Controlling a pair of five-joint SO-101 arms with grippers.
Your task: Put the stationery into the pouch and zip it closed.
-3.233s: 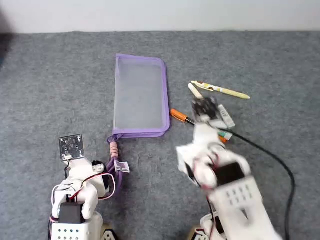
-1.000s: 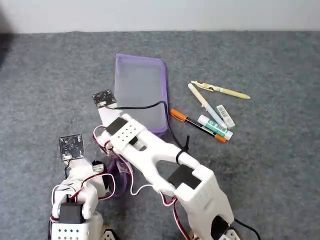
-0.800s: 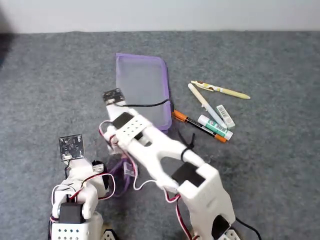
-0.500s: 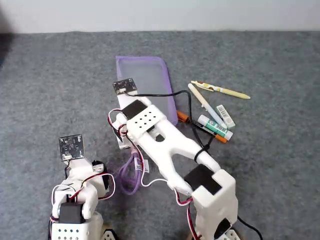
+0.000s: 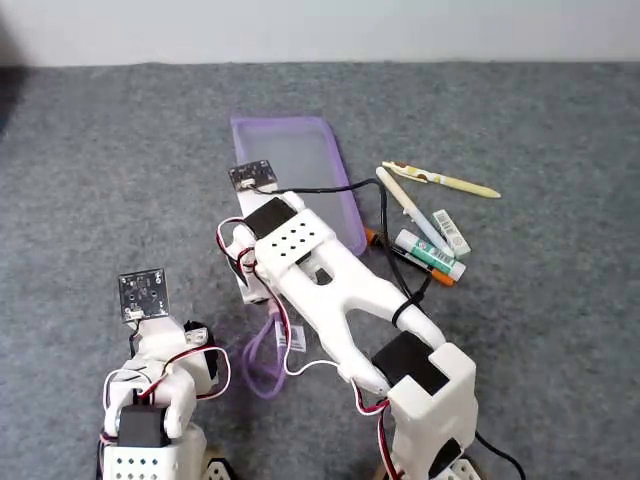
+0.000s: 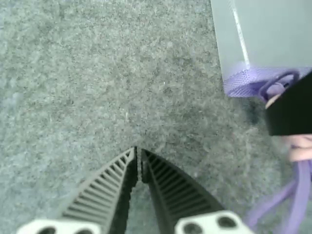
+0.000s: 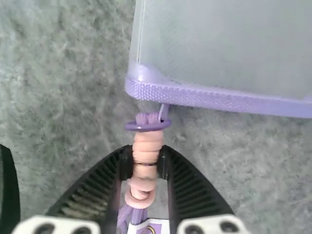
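The purple pouch [image 5: 295,170] lies flat at the middle of the grey carpet. My right gripper [image 7: 146,161] is shut on the pink beaded zipper pull [image 7: 147,146] at the pouch's near corner [image 7: 146,83]. In the high view the right arm [image 5: 310,265] crosses over the pouch's near end. To the right lie a yellow pen [image 5: 440,180], a white pen [image 5: 400,195], a glue stick [image 5: 430,252], an eraser [image 5: 452,230] and an orange marker [image 5: 372,237]. My left gripper [image 6: 139,158] is shut and empty just above the carpet, near the pouch corner [image 6: 258,44].
A purple wrist strap [image 5: 258,355] trails from the pull over the carpet toward the folded left arm [image 5: 155,385]. The right arm's black cable [image 5: 385,225] runs over the stationery. A pale wall [image 5: 320,30] borders the far edge.
The right arm left the stationery, swung over to the pouch's near corner and took the zipper pull. It then shifted right, dragging the pouch's near end against the orange marker. The left arm kept still.
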